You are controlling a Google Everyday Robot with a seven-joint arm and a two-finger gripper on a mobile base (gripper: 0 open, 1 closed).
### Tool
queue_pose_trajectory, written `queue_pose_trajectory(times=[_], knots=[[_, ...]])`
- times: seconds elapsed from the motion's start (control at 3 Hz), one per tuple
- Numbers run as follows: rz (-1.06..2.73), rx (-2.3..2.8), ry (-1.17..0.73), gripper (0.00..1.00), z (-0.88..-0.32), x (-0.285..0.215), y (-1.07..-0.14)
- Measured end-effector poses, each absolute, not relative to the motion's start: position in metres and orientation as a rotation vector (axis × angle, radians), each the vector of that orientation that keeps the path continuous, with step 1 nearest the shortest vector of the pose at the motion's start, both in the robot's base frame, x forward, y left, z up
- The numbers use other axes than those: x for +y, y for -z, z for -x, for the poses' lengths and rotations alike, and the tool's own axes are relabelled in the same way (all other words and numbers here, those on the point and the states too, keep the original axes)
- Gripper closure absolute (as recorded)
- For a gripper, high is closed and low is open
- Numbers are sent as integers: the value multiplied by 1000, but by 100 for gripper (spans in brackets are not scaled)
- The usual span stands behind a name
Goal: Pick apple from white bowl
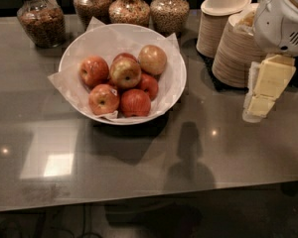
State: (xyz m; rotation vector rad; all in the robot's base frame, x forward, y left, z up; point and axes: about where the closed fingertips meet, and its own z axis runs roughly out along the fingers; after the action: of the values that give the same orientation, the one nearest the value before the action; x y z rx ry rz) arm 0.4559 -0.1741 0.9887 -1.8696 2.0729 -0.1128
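Observation:
The white bowl (175, 86), lined with crinkled white paper, stands at the back left of the grey table and holds several apples. The apple (125, 72), mottled yellow-green with a red blush and a dark stem dimple, lies on top in the middle of the pile. A smooth golden-tan apple (152, 59) lies behind it to the right, and mostly red apples (135, 103) lie around it. My gripper (258, 108) hangs at the right side, well to the right of the bowl and in front of the paper bowls, holding nothing that I can see.
Two stacks of tan paper bowls (236, 58) stand at the back right, close behind the gripper. Several glass jars (41, 19) of grains and nuts line the back edge behind the white bowl. The table's front edge (139, 195) runs across the bottom.

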Motion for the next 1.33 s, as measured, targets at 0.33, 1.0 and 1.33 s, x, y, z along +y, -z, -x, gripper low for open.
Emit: queue_pose_trajectory(times=[0.33, 1.0, 1.33], knots=[[1870, 2073, 113, 0, -456, -174, -989], [1882, 1827, -91, 0, -492, -99, -987], [1902, 1683, -212, 0, -506, -58, -990]])
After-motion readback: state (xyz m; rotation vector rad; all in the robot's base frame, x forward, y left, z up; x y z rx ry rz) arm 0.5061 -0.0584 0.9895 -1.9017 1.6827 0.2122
